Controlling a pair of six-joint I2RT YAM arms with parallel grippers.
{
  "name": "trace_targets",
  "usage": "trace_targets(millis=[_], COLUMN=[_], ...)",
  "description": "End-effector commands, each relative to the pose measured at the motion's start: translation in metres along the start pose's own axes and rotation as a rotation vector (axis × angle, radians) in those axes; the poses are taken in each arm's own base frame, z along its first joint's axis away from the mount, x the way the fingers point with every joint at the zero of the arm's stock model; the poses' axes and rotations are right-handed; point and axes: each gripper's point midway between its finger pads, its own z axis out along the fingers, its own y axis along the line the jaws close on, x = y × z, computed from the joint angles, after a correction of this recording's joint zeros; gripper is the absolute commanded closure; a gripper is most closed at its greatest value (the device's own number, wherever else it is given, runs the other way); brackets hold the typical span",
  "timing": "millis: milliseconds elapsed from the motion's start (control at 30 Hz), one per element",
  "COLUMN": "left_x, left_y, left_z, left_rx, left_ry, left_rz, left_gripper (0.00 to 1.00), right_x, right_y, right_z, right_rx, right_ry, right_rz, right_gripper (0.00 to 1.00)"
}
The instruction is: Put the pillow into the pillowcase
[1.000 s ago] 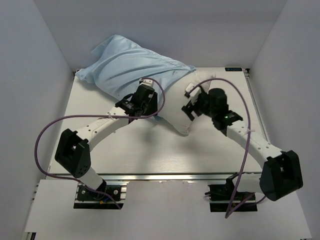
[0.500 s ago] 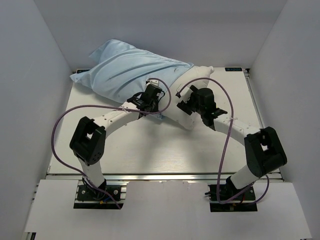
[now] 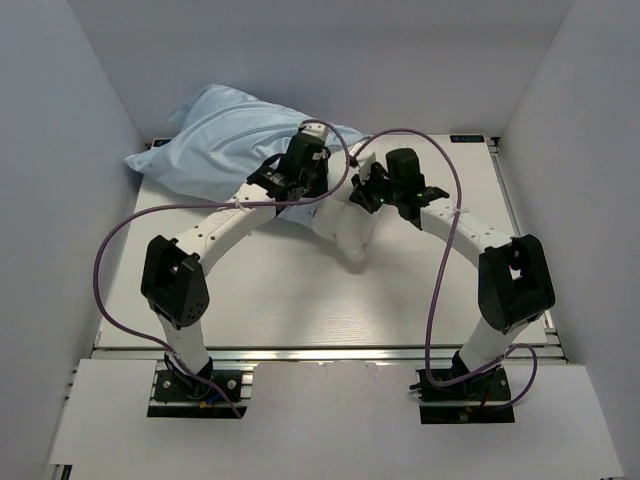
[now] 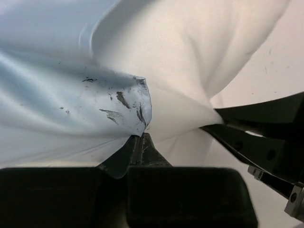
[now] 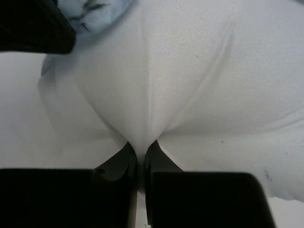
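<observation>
pillow (image 3: 347,228) lies at the far middle of the table (image 3: 270,300), most of it inside the light-blue pillowcase (image 3: 225,145), with one cream corner sticking out toward the near right. the pillowcase stretches to the far left, and its end reaches past the table's far-left corner. the left gripper (image 3: 305,190) is at the mouth of the pillowcase, its fingers (image 4: 137,148) clenched on a fold of the blue hem, which shows dark smudges just above the pinch. the right gripper (image 3: 363,190) is just to its right, its fingers (image 5: 159,159) clenched on a pinch of the bare cream fabric, which gathers into creases down to the tips. the two grippers are close together, on either side of the exposed corner.
</observation>
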Motion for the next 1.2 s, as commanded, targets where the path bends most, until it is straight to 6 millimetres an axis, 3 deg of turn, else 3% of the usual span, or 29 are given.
trace_targets(millis=[0,33,100,133,200,233,267,400,467,633,767,833,867,900,933,967,1000,1033,1067,1167], left_x=[-0.065,-0.079,-0.085,-0.089,-0.106,-0.111,-0.124,-0.143,-0.147,-0.137,-0.124,-0.106,-0.102,-0.095,-0.078,-0.075,-0.068,-0.065,-0.057,-0.065], left_y=[-0.053,-0.061,-0.073,-0.079,-0.09,-0.096,-0.102,-0.117,-0.124,-0.134,-0.134,-0.125,-0.121,-0.116,-0.107,-0.103,-0.099,-0.093,-0.087,-0.072], left_z=[-0.046,-0.054,-0.059,-0.062,-0.072,-0.076,-0.086,-0.107,-0.119,-0.134,-0.129,-0.112,-0.11,-0.104,-0.091,-0.092,-0.088,-0.086,-0.083,-0.097], left_rx=[0.229,0.26,0.31,0.337,0.379,0.404,0.428,0.504,0.55,0.639,0.657,0.61,0.597,0.574,0.529,0.519,0.502,0.472,0.447,0.373], left_ry=[-0.134,-0.16,-0.154,-0.153,-0.177,-0.182,-0.205,-0.239,-0.247,-0.222,-0.213,-0.177,-0.173,-0.16,-0.13,-0.131,-0.121,-0.124,-0.11,-0.151], left_rz=[-0.026,-0.035,-0.037,-0.037,-0.043,-0.047,-0.049,-0.072,-0.091,-0.155,-0.192,-0.217,-0.223,-0.234,-0.25,-0.254,-0.259,-0.271,-0.273,-0.253], left_gripper=[1.0,1.0,1.0,1.0,1.0,1.0,1.0,1.0,1.0,1.0,1.0,1.0,1.0,0.96,0.85,0.8,0.74,0.58,0.51,0.39], right_x=[-0.027,-0.048,-0.07,-0.094,-0.116,-0.136,-0.146,-0.169,-0.162,-0.112,-0.086,-0.076,-0.073,-0.069,-0.064,-0.058,-0.055,-0.049,-0.044,-0.034], right_y=[0.079,0.08,0.08,0.077,0.072,0.063,0.06,0.032,0.012,-0.029,-0.033,-0.022,-0.016,-0.012,-0.009,-0.005,-0.005,-0.013,-0.012,-0.023], right_z=[-0.01,-0.013,-0.017,-0.022,-0.025,-0.028,-0.03,-0.027,-0.017,0.002,0.007,0.005,0.002,-0.002,-0.012,-0.019,-0.026,-0.035,-0.048,-0.079], right_rx=[-0.361,-0.394,-0.427,-0.445,-0.459,-0.462,-0.466,-0.372,-0.272,-0.066,-0.043,-0.101,-0.128,-0.159,-0.19,-0.214,-0.228,-0.228,-0.231,-0.219], right_ry=[-0.018,-0.065,-0.107,-0.151,-0.201,-0.254,-0.275,-0.341,-0.343,-0.276,-0.23,-0.193,-0.183,-0.172,-0.162,-0.146,-0.142,-0.145,-0.13,-0.121], right_rz=[0.341,0.359,0.413,0.451,0.499,0.555,0.581,0.661,0.694,0.836,0.842,0.721,0.661,0.597,0.494,0.448,0.412,0.328,0.309,0.206], right_gripper=[1.0,1.0,1.0,1.0,1.0,1.0,1.0,1.0,1.0,1.0,1.0,0.79,0.57,0.48,0.4,0.31,0.27,0.22,0.2,0.16])
